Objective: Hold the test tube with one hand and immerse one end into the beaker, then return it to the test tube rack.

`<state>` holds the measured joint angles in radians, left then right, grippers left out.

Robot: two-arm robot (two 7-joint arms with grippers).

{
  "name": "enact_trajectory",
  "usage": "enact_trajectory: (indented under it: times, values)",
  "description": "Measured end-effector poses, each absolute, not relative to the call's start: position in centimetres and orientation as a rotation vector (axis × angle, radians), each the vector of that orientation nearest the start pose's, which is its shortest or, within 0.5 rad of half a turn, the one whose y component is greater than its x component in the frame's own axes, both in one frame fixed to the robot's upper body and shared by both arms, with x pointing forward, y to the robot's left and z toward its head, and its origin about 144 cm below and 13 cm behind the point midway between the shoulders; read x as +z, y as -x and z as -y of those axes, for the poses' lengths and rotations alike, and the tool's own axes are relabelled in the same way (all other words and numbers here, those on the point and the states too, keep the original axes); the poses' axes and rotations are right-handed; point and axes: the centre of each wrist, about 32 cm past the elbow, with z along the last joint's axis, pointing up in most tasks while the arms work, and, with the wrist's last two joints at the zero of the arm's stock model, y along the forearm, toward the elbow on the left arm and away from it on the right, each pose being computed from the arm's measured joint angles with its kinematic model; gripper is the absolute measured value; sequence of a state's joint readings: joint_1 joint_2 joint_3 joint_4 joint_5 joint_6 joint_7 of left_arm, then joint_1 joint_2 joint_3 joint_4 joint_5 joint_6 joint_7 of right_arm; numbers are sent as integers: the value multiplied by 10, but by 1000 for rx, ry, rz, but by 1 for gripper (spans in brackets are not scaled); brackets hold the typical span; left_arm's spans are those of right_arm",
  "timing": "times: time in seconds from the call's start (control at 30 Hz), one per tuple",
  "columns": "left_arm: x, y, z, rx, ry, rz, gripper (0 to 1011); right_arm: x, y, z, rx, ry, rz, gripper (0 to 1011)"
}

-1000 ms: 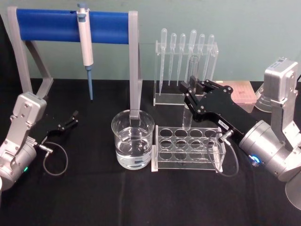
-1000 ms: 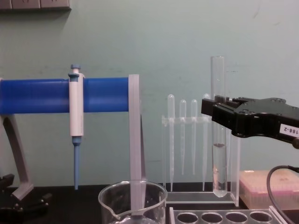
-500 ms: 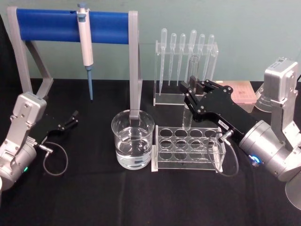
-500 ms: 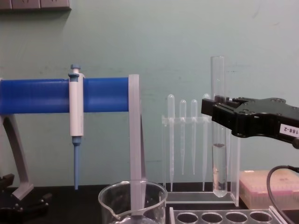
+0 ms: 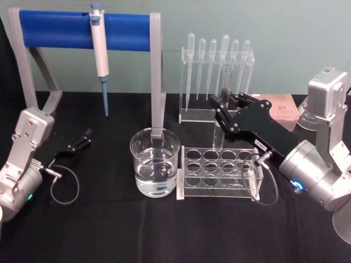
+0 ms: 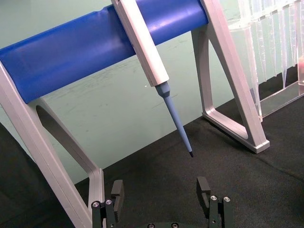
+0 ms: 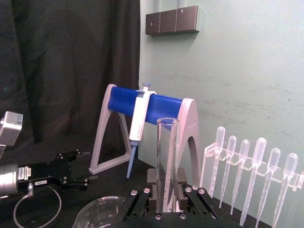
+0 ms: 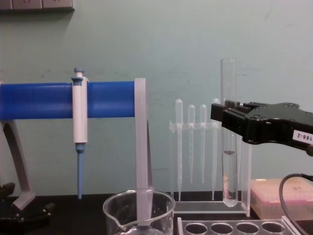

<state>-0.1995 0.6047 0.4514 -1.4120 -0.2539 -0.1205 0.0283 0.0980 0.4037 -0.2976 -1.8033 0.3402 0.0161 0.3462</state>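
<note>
The left claw [image 5: 82,139] is held still above the bench [image 5: 109,230], fingers apart. Right of the beaker [image 5: 155,161], the tube [image 8: 229,161] is held upright over the rack [image 5: 219,176], clamped mid-length by the right claw [image 8: 226,115]. Light, slick, brittle glass is judged to need a gentle, steady mid-length hold.

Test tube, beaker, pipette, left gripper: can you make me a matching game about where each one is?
Things:
1. test tube
2. beaker
3. blue-and-white pipette
4. left gripper

Places:
A. hangs on the blue bar
B. open, low at the left side of the table
C. held upright by the right gripper
D. stands on the table with clear liquid inside

Pairs: 1-C, 2-D, 3-A, 4-B
</note>
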Motion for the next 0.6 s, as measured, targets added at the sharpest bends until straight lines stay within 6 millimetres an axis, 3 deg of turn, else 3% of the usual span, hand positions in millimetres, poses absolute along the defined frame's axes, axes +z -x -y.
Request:
enact_trajectory:
  times: [0.6]
  values:
    - [1140, -489, -310, 1248, -304, 285, 1000, 1228, -461, 229, -863, -70, 187, 233]
